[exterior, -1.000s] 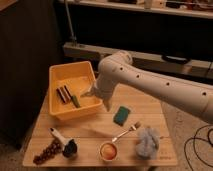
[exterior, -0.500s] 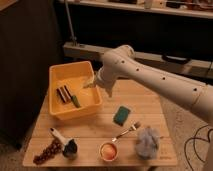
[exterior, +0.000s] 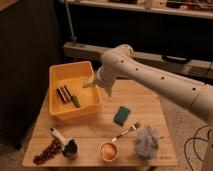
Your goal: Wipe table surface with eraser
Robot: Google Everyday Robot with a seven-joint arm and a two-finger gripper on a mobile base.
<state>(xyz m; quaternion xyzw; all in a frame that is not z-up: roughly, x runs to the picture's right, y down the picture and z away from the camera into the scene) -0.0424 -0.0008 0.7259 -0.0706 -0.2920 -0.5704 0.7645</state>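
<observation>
Inside yel. bin (exterior: 70, 66): eraser (exterior: 63, 93) + grn stick (exterior: 75, 100); pincer (exterior: 89, 83) spread above.

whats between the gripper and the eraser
In the camera view, the green stick between the eraser and the open gripper over the bin's right side.

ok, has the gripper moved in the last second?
Yes. The gripper has moved up-frame, from by the yellow bin's near right corner to over its right side.

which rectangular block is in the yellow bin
The dark striped eraser; the teal sponge lies on the table. The open gripper hovers above the bin.
</observation>
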